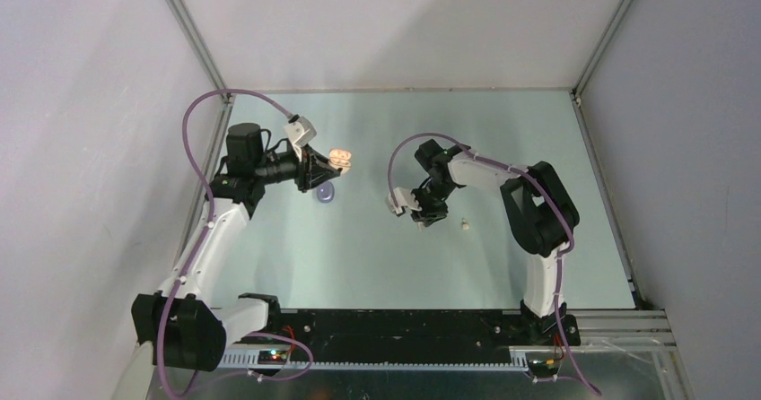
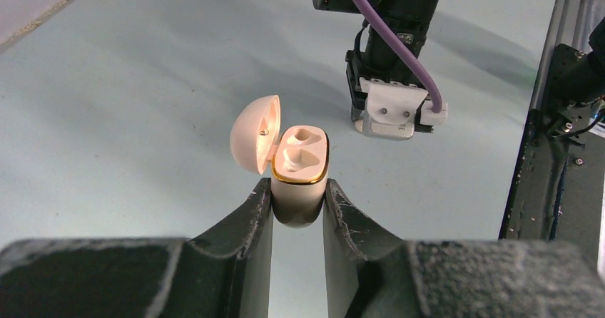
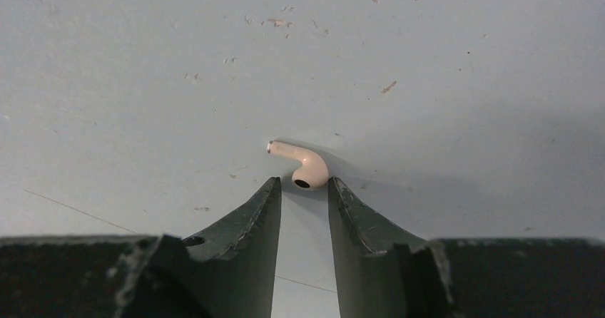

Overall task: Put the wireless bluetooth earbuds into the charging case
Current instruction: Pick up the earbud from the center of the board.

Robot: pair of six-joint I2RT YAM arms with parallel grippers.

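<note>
A pale earbud (image 3: 303,167) lay on its side on the table (image 1: 377,265), its stem pointing left in the right wrist view and its rounded head at the mouth of the gap between the right gripper's (image 3: 304,186) fingertips. The two dark fingers stood partly apart with nothing between them. Whether either tip touched the earbud could not be told.

From overhead, that gripper hung well to the right of the charging case (image 2: 300,172) and nearer the arm bases. A small pale bud (image 1: 465,225) lay on the table just beyond it, farther still from the case. Whether this was the same one seen from the wrist could not be told.

The charging case was off the table, clamped upright between the fingers of the left gripper (image 2: 298,191), which pressed against both of its sides. Its domed lid (image 2: 255,141) was swung open to the left, and the two moulded wells inside the gold-edged rim were empty.

Just nearside of the case in the overhead view, a small lavender thing (image 1: 326,194) lay on the table, too blurred to identify.
</note>
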